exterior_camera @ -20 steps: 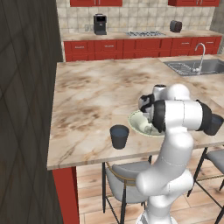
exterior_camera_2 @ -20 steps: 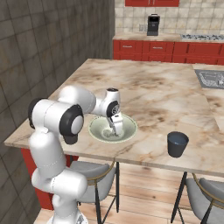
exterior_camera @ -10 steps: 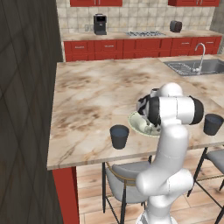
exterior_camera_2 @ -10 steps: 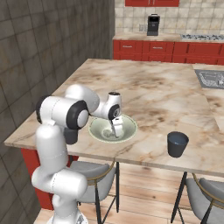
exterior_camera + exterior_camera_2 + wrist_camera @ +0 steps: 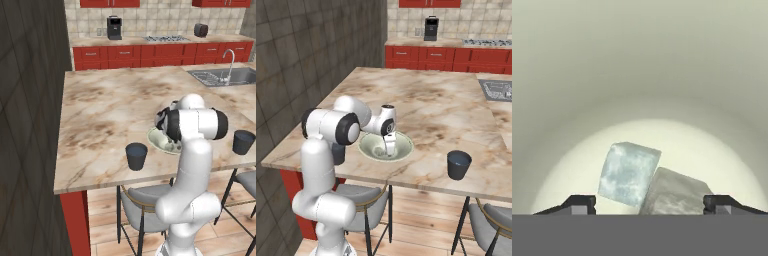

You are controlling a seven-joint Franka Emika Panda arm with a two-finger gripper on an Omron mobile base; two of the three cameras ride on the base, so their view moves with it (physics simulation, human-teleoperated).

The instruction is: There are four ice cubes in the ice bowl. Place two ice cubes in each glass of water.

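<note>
Hand view, gripper [image 5: 647, 202] apart around two ice cubes [image 5: 629, 172], lower in ice bowl [image 5: 406, 145] than before

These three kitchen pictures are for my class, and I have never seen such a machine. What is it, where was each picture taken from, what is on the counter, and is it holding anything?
It is a white robot arm on a driving base, in a computer-rendered kitchen. Two cameras ride behind it, left and right; the third looks along its gripper.

On the marble counter stand a pale ice bowl and two dark glasses, one on the left and the other on the right.

The gripper reaches down into the bowl. In the hand view, a bluish ice cube and a grey ice cube lie between its open fingers. Nothing is held yet.
</note>
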